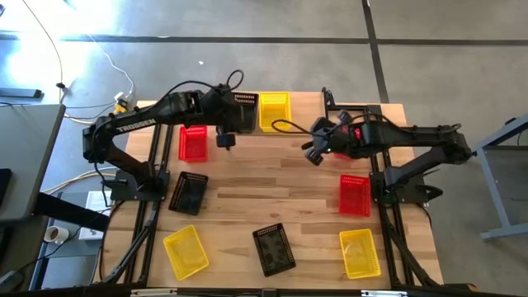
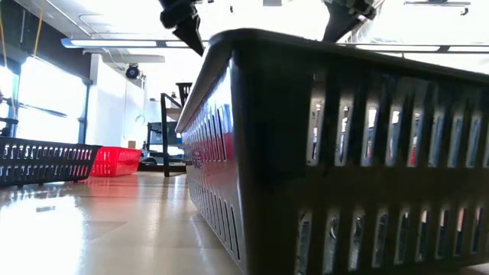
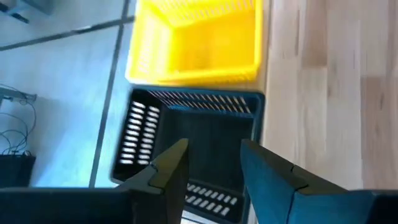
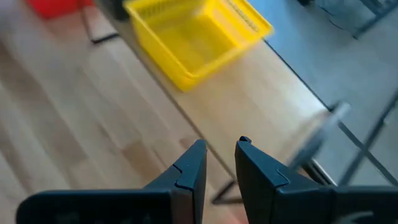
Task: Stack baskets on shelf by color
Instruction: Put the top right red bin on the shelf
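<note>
The shelf [image 1: 304, 114] stands at the table's far edge with a black basket [image 1: 245, 111] and a yellow basket [image 1: 275, 110] side by side on its plank. My left gripper [image 3: 214, 165] hangs open just above the black basket [image 3: 205, 134], fingers over its inside; the yellow basket [image 3: 199, 37] lies beyond. My right gripper [image 4: 217, 158] hovers just in front of the shelf's plank [image 4: 267, 93] near the yellow basket [image 4: 193, 37], fingers a little apart, holding nothing. A red basket [image 1: 194, 142] sits on the table in front of the shelf.
On the table lie a black basket [image 1: 188, 194], a yellow one [image 1: 186, 252], another black one [image 1: 274, 247], a yellow one [image 1: 360, 252] and a red one [image 1: 355, 194]. More red [image 1: 340, 151] shows under my right arm. Bare wood lies in the table's middle.
</note>
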You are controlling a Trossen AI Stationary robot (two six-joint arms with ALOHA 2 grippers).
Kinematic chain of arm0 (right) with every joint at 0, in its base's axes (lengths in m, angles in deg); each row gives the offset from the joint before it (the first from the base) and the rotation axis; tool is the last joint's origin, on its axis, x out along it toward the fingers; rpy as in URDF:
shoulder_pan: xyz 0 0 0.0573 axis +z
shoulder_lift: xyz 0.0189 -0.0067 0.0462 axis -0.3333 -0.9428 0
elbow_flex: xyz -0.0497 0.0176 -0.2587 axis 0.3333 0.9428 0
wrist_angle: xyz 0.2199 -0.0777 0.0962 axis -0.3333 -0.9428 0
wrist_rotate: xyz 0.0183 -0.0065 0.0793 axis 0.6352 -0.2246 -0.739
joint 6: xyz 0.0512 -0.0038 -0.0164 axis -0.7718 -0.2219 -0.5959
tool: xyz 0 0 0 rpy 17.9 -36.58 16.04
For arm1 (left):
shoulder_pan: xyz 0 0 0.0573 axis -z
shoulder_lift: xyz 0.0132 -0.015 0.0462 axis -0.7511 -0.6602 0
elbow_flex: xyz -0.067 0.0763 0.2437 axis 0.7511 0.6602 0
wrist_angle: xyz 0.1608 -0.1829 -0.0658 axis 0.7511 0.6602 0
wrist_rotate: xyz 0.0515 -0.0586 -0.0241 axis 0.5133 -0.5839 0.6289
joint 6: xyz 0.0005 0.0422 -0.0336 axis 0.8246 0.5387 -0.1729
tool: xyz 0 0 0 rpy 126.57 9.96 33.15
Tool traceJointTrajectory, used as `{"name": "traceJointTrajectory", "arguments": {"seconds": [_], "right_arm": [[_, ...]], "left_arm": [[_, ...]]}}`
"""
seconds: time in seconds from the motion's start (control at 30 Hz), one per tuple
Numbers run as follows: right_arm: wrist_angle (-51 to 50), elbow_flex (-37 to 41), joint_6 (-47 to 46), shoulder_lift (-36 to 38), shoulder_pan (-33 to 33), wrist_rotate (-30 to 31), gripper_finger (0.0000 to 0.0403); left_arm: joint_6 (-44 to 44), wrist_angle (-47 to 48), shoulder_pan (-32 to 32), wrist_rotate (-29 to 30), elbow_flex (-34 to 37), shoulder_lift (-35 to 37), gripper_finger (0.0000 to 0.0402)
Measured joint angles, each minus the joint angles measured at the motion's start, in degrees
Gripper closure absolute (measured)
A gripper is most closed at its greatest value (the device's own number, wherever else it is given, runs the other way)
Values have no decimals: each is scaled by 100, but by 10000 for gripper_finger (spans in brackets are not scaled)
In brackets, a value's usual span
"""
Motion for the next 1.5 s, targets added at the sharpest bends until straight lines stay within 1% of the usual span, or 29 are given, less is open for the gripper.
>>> {"name": "traceJointTrajectory", "arguments": {"seconds": [0.1, 0.2, 0.37, 0.53, 0.67, 0.77, 0.9, 1.07, 1.2, 1.37, 1.5], "right_arm": [[-283, 120, -11, 186, -217, -24, 330], [-304, 538, -12, 463, -504, -329, 330], [-200, 1266, 35, 1029, -932, -1053, 330], [-47, 1764, 429, 1538, -1430, -1934, 330], [-28, 2113, 662, 1737, -1927, -2742, 330], [-6, 2349, 841, 1718, -2283, -3148, 330], [-9, 2644, 1017, 1582, -2589, -3239, 330], [-9, 2904, 1466, 1461, -2594, -3256, 328], [-8, 3025, 1744, 1342, -2566, -3187, 314], [100, 3251, 1846, 1162, -2567, -2984, 288], [253, 3470, 1838, 1036, -2564, -2927, 284]], "left_arm": [[-22, -2, 4, -3, -244, 0, 268], [-22, -10, 4, -2, -422, 0, 267], [-6, -26, 4, 40, -604, 0, 267], [-13, -28, 4, 251, -620, 0, 270], [-9, -28, 4, 283, -620, 0, 270], [-20, -28, 4, 283, -620, 0, 270], [-22, -28, 4, 284, -620, 0, 270], [-29, -30, 4, 284, -620, 0, 270], [-203, -30, 3, 285, -620, 0, 270], [-306, -30, 3, 283, -620, 0, 270], [-306, -32, 2, 284, -620, 0, 270]]}}
